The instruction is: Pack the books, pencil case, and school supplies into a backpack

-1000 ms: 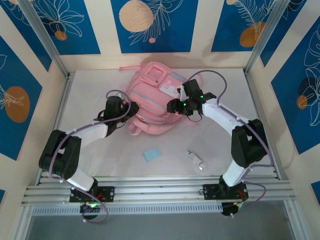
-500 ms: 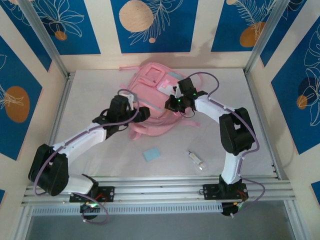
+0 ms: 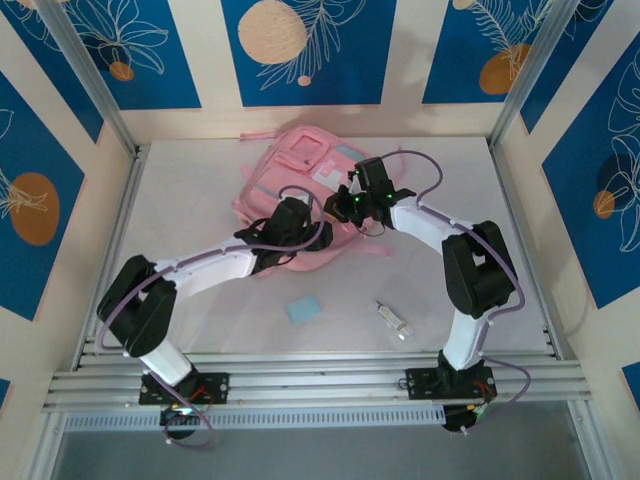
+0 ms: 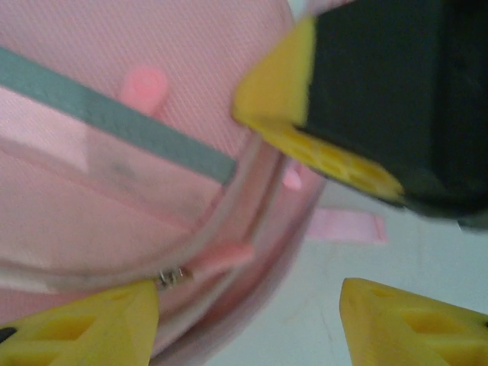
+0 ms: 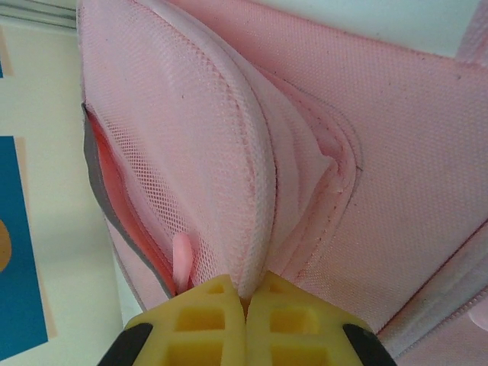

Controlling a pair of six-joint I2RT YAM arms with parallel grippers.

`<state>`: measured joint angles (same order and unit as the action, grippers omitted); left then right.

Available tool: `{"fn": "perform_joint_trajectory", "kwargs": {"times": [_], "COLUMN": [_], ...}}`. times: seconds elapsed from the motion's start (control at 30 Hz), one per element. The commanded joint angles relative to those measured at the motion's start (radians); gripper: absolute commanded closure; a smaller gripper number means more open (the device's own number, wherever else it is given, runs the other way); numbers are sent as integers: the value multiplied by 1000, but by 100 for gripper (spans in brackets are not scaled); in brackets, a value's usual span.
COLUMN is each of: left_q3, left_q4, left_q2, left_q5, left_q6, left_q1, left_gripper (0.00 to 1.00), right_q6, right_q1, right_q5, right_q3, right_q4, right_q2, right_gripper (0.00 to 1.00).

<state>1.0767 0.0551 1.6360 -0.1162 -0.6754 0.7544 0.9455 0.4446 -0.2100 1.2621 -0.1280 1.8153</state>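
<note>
Pinching a fabric edge of the backpack (image 3: pixel 300 165) at the far centre of the table (image 3: pixel 480 300), the right gripper (image 5: pixel 245 305) is newly clamped; the left gripper (image 4: pixel 248 324) (jaws apart, empty) arrives alongside, so opening can begin.

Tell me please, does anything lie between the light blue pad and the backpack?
Nothing lies on the table between the light blue pad and the backpack. The left arm reaches across above the backpack's near edge, and the right tool is shut on a fold of its fabric.
</note>
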Motion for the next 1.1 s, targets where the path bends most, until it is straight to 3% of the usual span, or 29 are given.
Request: {"fn": "perform_joint_trajectory", "kwargs": {"times": [0.0, 0.4, 0.67, 1.07], "left_q3": [57, 84, 54, -23], "left_q4": [25, 98, 205, 187], "left_q2": [54, 153, 84, 23], "left_q5": [-143, -306, -358, -289], "left_q6": [4, 4, 49, -52], "left_q1": [4, -3, -21, -30], "left_gripper": [37, 40, 43, 49], "right_q6": [77, 180, 219, 330], "right_q1": [14, 26, 16, 23], "right_q5": [-71, -83, -92, -106], "right_q3": [-42, -142, -187, -168], "right_q4": [114, 249, 339, 490], "right_q2": [-81, -135, -80, 42], "right_gripper": [100, 100, 100, 100]}}
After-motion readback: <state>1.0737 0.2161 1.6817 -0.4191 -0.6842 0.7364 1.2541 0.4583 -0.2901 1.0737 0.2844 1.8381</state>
